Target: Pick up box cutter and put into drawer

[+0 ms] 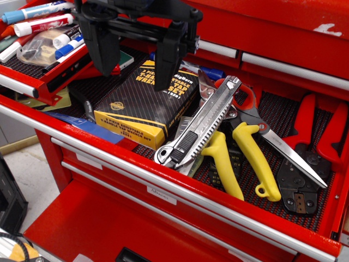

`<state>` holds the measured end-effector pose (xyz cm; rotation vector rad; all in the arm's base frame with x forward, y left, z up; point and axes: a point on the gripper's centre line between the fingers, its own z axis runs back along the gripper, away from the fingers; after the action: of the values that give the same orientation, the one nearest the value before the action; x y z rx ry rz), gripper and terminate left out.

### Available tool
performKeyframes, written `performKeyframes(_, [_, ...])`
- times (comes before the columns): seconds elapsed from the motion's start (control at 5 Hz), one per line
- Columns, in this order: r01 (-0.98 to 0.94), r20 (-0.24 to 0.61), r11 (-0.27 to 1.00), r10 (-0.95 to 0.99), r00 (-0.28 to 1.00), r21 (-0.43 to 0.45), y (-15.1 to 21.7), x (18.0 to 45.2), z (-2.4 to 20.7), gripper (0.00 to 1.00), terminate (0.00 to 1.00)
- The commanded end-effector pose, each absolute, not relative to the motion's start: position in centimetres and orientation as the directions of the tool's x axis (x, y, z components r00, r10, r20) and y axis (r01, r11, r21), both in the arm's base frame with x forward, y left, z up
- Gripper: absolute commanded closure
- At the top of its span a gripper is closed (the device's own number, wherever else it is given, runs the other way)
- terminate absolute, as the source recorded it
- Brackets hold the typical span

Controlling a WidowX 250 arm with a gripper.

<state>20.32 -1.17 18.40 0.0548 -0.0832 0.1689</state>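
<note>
- Mostly clutter: we see the box cutter [199,124] lying in the wide red tool drawer [163,183], on top of the yellow-handled snips [240,158], its blade end near the red-handled scissors [262,128].
- Just left of it sits a black-and-yellow wrench set box [147,103], touching or nearly touching the cutter's lower end; we can't tell which.
- Red-handled crimpers [313,153] lie well to the right.
- Cutter look: long slim silver body, ridged, black slider near the lower left end, lying diagonally from lower left to upper right.
- Gripper [133,57] hangs above the wrench set box, up and left of the cutter, not touching it; jaws spread apart, holding nothing.
- Narrow upper drawer [32,82] at top left is pulled out, black liner, holding marker pens [41,22] and a clear plastic bag [41,46]; most of its floor is covered.
- Open room: bare black mat shows right of the scissors; the cutter's upper side is unobstructed from above.
</note>
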Motion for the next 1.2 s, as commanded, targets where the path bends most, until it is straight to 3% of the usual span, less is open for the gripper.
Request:
performKeyframes(0.0, [-0.170, 0.087, 0.984, 0.166, 0.982, 0.047, -1.2, 20.3, 18.4, 0.00, 0.00])
performKeyframes(0.2, [-0.049, 0.189, 0.992, 0.026, 0.982, 0.120, -2.0, 22.6, 16.8, 0.00, 0.00])
performKeyframes(0.6, [0.055, 0.323, 0.996, -0.075, 0.943, 0.073, -3.4, 26.3, 11.5, 0.00, 0.00])
performKeyframes(1.0, [0.128, 0.391, 0.991, -0.131, 0.911, 0.033, -3.3, 28.7, 7.6, 0.00, 0.00])
